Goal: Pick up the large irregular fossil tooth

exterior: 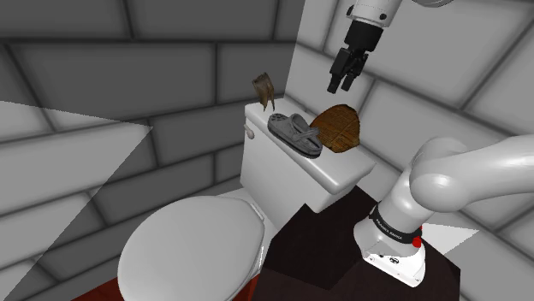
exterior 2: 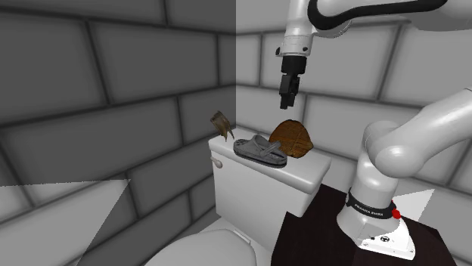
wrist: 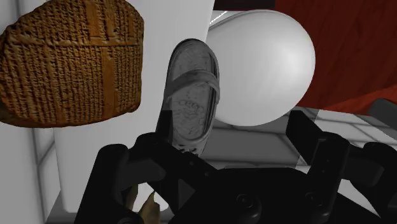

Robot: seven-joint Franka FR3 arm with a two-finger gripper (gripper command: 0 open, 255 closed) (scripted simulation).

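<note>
The fossil tooth (exterior: 264,88) is a brown, jagged piece standing at the far-left end of the toilet tank lid (exterior: 329,177), close to the wall. It sits at the same end (exterior 2: 221,123) in the second exterior view. In the wrist view a tan scrap of the tooth (wrist: 151,205) peeks out behind one finger. My gripper (exterior: 341,85) hangs open in the air, well above the tank and over the brown tablet, to the right of the tooth in the shoulder view. Nothing is between its fingers (wrist: 127,175).
A grey sandal (exterior: 297,132) lies on the tank beside the tooth, with a brown inscribed tablet (exterior: 339,128) leaning behind it. The white toilet lid (exterior: 192,252) is below. Tiled walls close in behind the tank. My stand (exterior: 394,256) rests on a dark box.
</note>
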